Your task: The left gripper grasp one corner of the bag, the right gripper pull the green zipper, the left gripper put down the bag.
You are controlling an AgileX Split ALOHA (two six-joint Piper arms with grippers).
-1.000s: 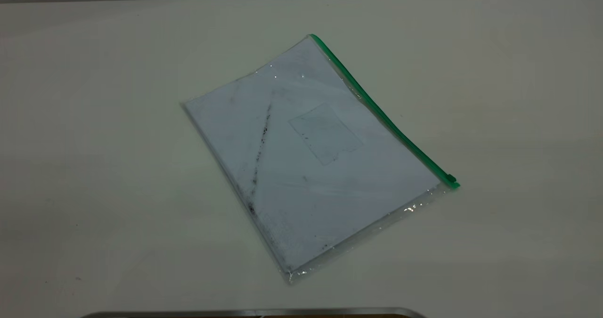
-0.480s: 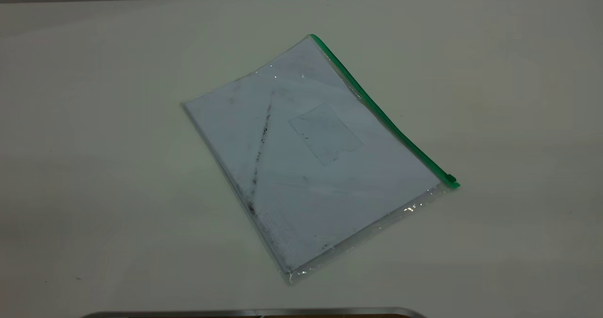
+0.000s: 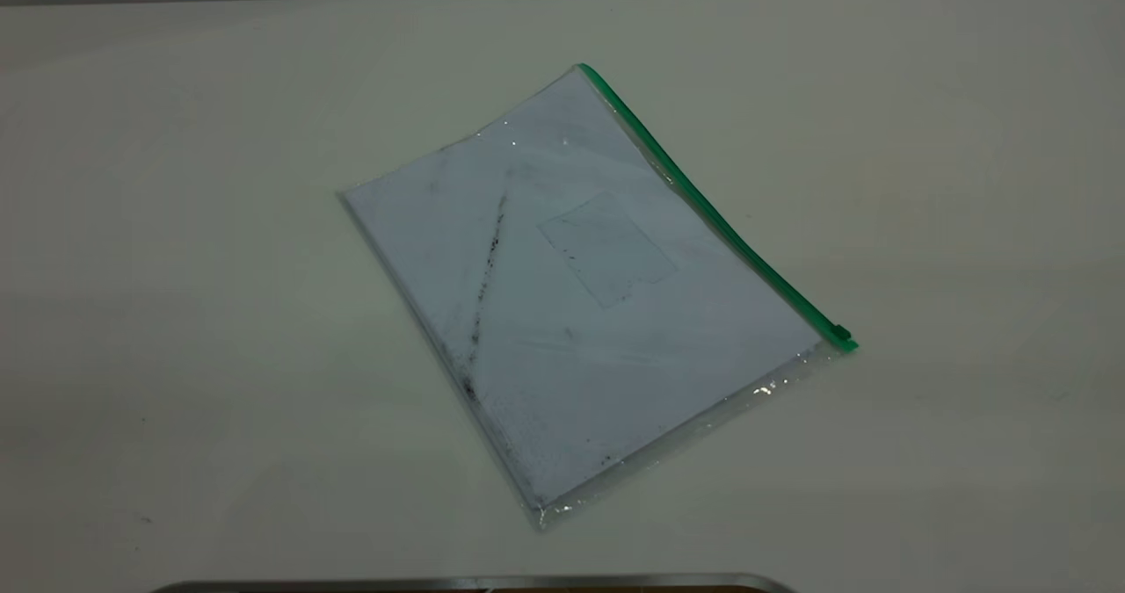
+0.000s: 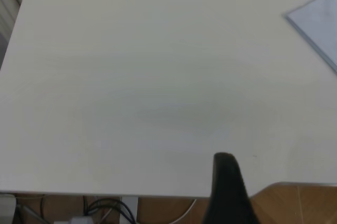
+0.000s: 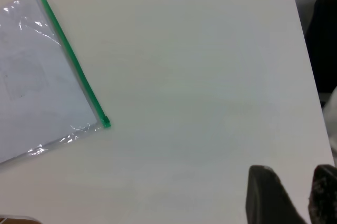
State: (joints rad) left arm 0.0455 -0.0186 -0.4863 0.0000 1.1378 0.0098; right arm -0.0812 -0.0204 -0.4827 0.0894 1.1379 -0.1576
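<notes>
- So, exterior view: the bag (image 3: 580, 294) lies flat on the white table (image 3: 176, 268), turned askew, the green zipper (image 3: 712, 211) running along its edge from 12 o'clock down toward 4 o'clock, with the slider tab (image 3: 842, 333) at the 4 o'clock end; neither arm shows
- Left wrist view: one dark fingertip of the left gripper (image 4: 227, 182) hangs over the table's edge; open or clenched, I cannot tell; a bag corner (image 4: 316, 21) sits well apart
- Right wrist view: the right gripper (image 5: 292, 192) shows two fingertips with a gap between, holding nothing, well apart from the zipper's slider end (image 5: 105, 122)

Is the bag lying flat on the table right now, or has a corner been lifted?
Flat. The bag lies fully on the table, no corner raised, and neither gripper is near it.
</notes>
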